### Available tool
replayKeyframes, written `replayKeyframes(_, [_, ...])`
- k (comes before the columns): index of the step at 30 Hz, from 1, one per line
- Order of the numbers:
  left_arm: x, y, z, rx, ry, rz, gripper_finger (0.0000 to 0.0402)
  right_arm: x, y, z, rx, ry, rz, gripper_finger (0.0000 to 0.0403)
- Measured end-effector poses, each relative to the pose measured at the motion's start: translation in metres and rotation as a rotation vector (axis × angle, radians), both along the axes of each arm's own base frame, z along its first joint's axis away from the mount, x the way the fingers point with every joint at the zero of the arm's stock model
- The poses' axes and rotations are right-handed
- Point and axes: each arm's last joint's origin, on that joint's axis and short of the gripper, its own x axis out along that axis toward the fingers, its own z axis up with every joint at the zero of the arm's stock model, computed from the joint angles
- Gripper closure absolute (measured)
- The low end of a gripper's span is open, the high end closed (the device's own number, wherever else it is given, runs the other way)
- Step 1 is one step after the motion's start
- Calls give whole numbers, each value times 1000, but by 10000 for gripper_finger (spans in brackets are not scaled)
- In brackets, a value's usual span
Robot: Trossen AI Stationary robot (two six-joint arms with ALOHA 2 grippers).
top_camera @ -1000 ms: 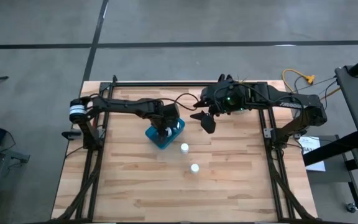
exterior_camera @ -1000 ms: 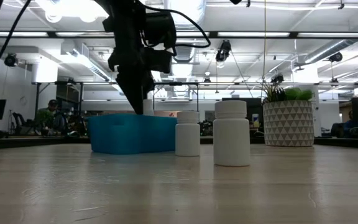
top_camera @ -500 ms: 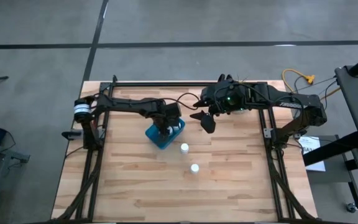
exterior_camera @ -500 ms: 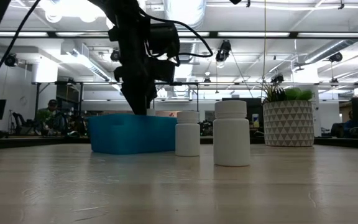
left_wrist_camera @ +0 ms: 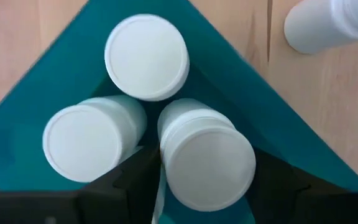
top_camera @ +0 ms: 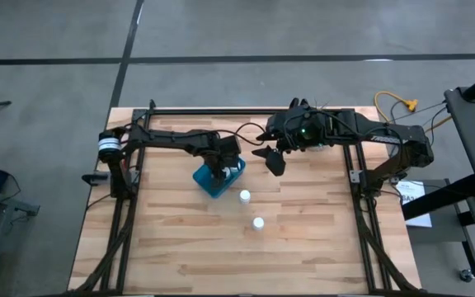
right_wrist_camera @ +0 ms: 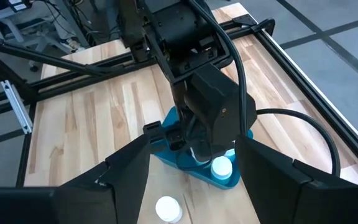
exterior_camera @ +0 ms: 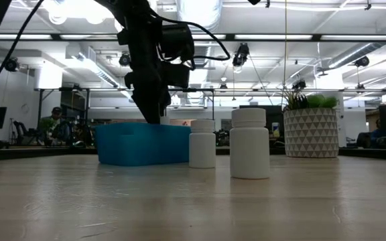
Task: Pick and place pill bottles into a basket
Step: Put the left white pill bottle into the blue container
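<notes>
The teal-blue basket (top_camera: 211, 183) stands left of the table's middle; it also shows in the low view (exterior_camera: 139, 144). My left gripper (top_camera: 222, 167) reaches down into it, shut on a white pill bottle (left_wrist_camera: 207, 160). Two more bottles (left_wrist_camera: 146, 57) (left_wrist_camera: 91, 144) stand in the basket beside it. Two bottles (top_camera: 244, 195) (top_camera: 258, 222) stand on the table to the basket's right and near side. My right gripper (top_camera: 273, 159) hangs open and empty above the table, right of the basket. My left gripper pinches the bottle by its side just under the cap (left_wrist_camera: 166, 163), one finger (left_wrist_camera: 137, 169) on each side. The fingers come from above, pointing down. The bottle stands upright inside the basket beside the other two; whether its base rests on the basket floor is hidden.
A white patterned pot with a green plant (exterior_camera: 311, 132) stands at the far right of the table. A black frame (top_camera: 246, 110) runs along the table's far edge and sides. Bare wood lies toward the near edge (top_camera: 221, 256).
My left gripper has shifted a little toward the table's right and far side over the basket, then kept still. The bottles on the table have not moved.
</notes>
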Motion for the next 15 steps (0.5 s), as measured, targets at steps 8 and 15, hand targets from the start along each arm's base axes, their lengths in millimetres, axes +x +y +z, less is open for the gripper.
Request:
replayKeyframes(8, [0,-1,0,-44,-9,-13,222,0,0,0,-1,0,-2,177])
replayKeyframes(15, [0,-1,0,-45,-8,-9,201,0,0,0,1,0,-2,177])
